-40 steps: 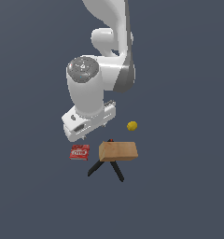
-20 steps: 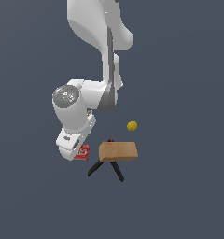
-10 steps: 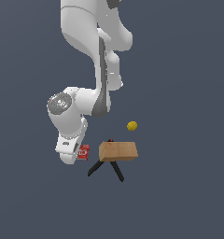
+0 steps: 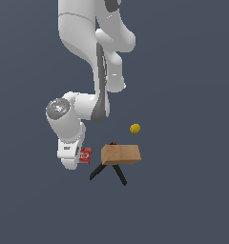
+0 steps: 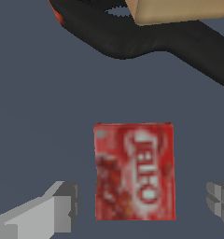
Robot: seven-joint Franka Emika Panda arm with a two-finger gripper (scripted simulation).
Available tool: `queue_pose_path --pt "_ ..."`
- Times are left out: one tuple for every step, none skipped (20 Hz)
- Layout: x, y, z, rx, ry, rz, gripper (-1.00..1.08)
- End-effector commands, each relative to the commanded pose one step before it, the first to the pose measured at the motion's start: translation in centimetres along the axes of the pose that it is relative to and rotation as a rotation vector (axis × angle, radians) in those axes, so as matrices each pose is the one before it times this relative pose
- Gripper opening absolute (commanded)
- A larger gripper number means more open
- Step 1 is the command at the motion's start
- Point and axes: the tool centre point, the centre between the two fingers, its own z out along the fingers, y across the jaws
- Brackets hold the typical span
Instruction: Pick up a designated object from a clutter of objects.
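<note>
The designated object is a small flat red box (image 4: 86,155) with white lettering, lying on the dark floor at the exterior view's left of the clutter. In the wrist view the red box (image 5: 134,171) lies between my two grey fingers (image 5: 58,207), which stand wide apart on either side of it without touching. My gripper (image 5: 142,205) is open. In the exterior view the white hand (image 4: 69,151) hangs low and covers the box's left part. The tan wooden block (image 4: 120,154) rests over the black V-shaped tool (image 4: 117,172).
A small yellow ball (image 4: 134,128) lies behind the block at the exterior view's right. In the wrist view the black tool's leg (image 5: 146,37) and the block's corner (image 5: 179,10) lie just beyond the red box.
The arm has swung toward the exterior view's left and come down, so the hand now sits low over the red box. The objects have not moved.
</note>
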Motion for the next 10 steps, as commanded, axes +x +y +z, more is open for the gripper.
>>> queue_pose_path --pt "-0.079 0.041 0.139 -0.00260 0.00188 -0.01370 1.00" --pt "-0.022 0.001 0.024 -0.00030 0.00026 -0.00178 1.00" --pt "-0.003 0.001 0.007 -0.00011 0.00010 -0.00067 1.00" --pt "0.006 -0.025 -0.028 0.00106 -0.00051 0.00453 1.00" --pt "-0.002 -0.001 0.038 0.00000 0.00000 0.00000 1.00" --pt "-0.006 -0.004 0.112 0.00000 0.00000 0.00000 1.00" --pt "-0.011 -0.008 0.186 0.00000 0.00000 0.00000 1.00" --pt "0.027 -0.002 0.259 -0.00002 -0.00001 -0.00069 1.00" --pt "-0.019 -0.015 0.333 0.00000 0.00000 0.00000 1.00" --pt "0.035 -0.005 0.404 -0.00002 0.00000 -0.00098 1.00"
